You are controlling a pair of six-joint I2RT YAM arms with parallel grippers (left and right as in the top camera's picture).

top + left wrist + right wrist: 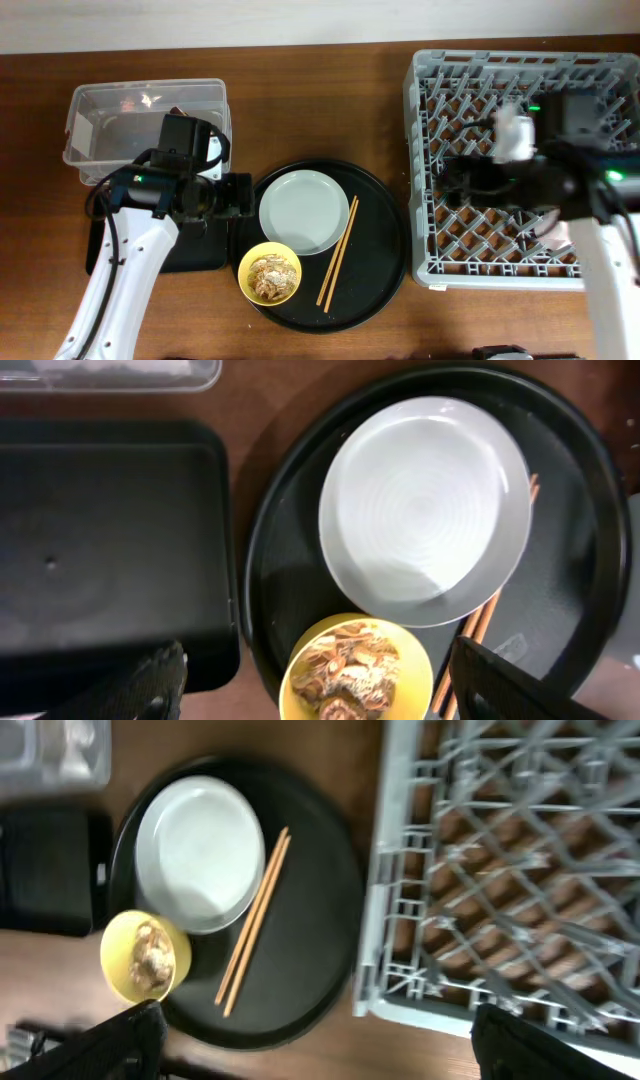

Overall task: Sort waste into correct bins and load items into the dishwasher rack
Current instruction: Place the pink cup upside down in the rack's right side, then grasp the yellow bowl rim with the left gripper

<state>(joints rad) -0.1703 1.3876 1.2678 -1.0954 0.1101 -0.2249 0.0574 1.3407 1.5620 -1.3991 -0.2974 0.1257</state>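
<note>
Two arms reach in over a brown wooden table [330, 110]. The left hand [318, 658] hangs with its fingers [160, 682] spread wide apart and nothing between them. Seen from overhead, it sits above the right edge of the shallow black rectangular tray [110, 550], just beside the left rim of the large round black tray [375, 290]. The right hand [315, 1013] is also wide apart and empty, and it hangs above the left part of the large square grey plastic dishwasher rack [418, 150]. That rack stands at the right of the table, close to the round tray but apart from it.

On the round tray lies the pale grey-green round plate [305, 212], flat and bare. The small yellow bowl [113, 955] stands at the plate's near-left edge. I cannot tell whether the bowl and plate touch. Tan crumbly food scraps [272, 275] fill the bottom of the bowl. The pair of wooden chopsticks [338, 252] lies side by side on the same tray, slanting from far right to near left, with the upper part close against the plate's right rim.

The clear plastic rectangular tub [72, 130] stands at the far left of the table, just beyond the shallow black tray. Something small shows near the tub's far wall, but it is too small to tell what. The right arm hides much of the rack's floor in the overhead view.
</note>
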